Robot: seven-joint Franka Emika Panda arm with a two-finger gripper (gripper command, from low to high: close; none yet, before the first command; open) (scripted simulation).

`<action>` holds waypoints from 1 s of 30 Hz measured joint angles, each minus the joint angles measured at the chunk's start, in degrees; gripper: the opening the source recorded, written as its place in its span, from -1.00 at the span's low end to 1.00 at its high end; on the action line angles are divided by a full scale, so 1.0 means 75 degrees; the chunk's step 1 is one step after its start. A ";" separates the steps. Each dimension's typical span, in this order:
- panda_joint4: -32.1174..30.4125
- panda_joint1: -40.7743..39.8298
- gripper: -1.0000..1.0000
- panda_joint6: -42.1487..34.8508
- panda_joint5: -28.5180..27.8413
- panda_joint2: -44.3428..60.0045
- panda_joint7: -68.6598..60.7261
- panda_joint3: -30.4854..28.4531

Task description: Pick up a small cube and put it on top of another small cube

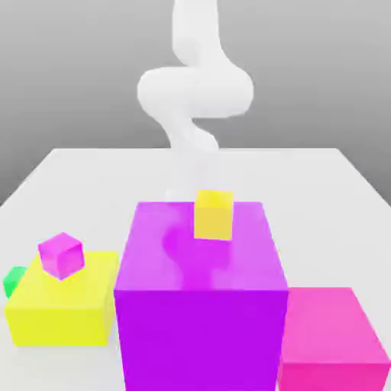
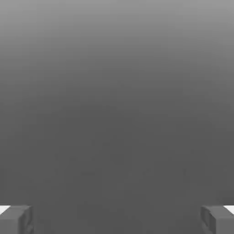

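Two grey fingertips (image 2: 16,219) of the gripper (image 2: 117,220) stand wide apart with nothing between them, seemingly ready for a pick. Where the small cyan cube lies cannot be told; the big glossy purple block (image 1: 200,305) at the table's (image 1: 305,176) near edge may hide it. On that block's flat top, toward its far edge, sits a sharp-edged small yellow cube (image 1: 214,215).

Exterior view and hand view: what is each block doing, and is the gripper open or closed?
Gripper: open, nothing between its fingers.
Big purple block: sits on the table, small yellow cube on top.
Small yellow cube: upright on the purple block.
Big yellow block: on the table, magenta cube on top.
Small magenta cube: rests turned on the yellow block.
Big pink block: on the table, top bare.
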 joint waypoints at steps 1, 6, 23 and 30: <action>0.0045 0.0111 0.00 0.0065 0.0003 0.0301 -0.0155 0.0034; 0.0256 0.0607 0.00 0.0373 0.0004 0.1707 -0.0869 0.0223; 0.0965 0.2119 0.00 0.1386 -0.0514 0.6429 -0.2897 0.1146; 0.1267 0.2689 0.00 0.1774 -0.1125 0.8412 -0.3462 0.1467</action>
